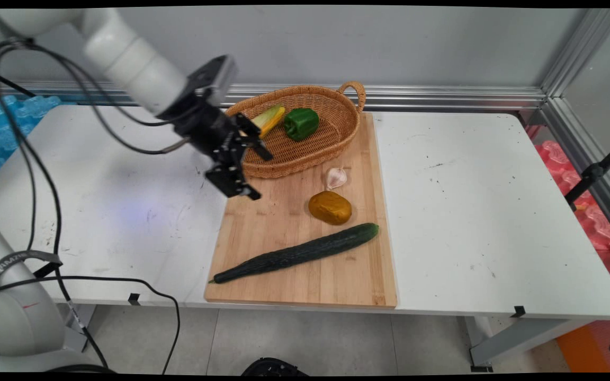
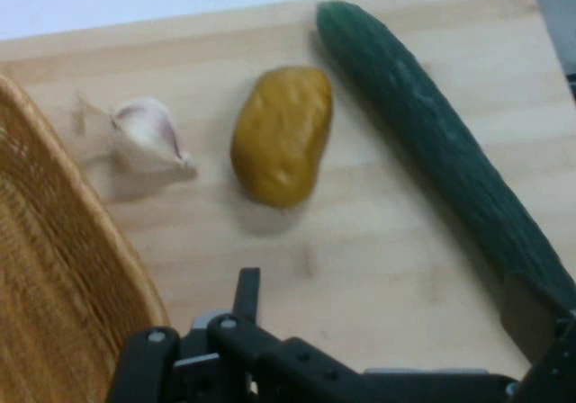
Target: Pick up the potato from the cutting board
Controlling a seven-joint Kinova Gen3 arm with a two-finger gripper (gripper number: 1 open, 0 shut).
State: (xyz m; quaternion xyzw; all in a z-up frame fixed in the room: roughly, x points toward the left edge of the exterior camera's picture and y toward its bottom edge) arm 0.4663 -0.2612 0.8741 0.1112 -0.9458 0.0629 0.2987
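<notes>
1. The tool (image 1: 262, 177) hangs above the left part of the cutting board (image 1: 284, 233), just off the near-left rim of the wicker basket (image 1: 331, 143). It points down and to the right.
2. Tool state: fingers spread wide, nothing between them. One finger tip lies over the basket rim in the main view, the other over the board's upper left edge.
3. The cutting board lies on the white bench (image 1: 469, 201), roughly at its middle. The basket sits on the board's far end.
4. Inside the basket: a green bell pepper (image 1: 301, 123) and an ear of corn (image 1: 269, 119), side by side, corn to the left.
5. On the bare board, in front of the basket: a garlic bulb (image 1: 335, 178), then a brown potato (image 1: 330, 207) just nearer the camera. The two are near each other but apart.
6. A cucumber (image 1: 297, 253) lies diagonally across the board's near half, its right end close to the potato, not touching it.
7. Hand view: garlic bulb (image 2: 148, 138), potato (image 2: 282, 135) and cucumber (image 2: 450, 151) lie ahead of the tool on the board (image 2: 360, 268); the basket (image 2: 63, 286) wall fills the left side.
8. The potato is nearer to the tool than the garlic bulb.
</notes>
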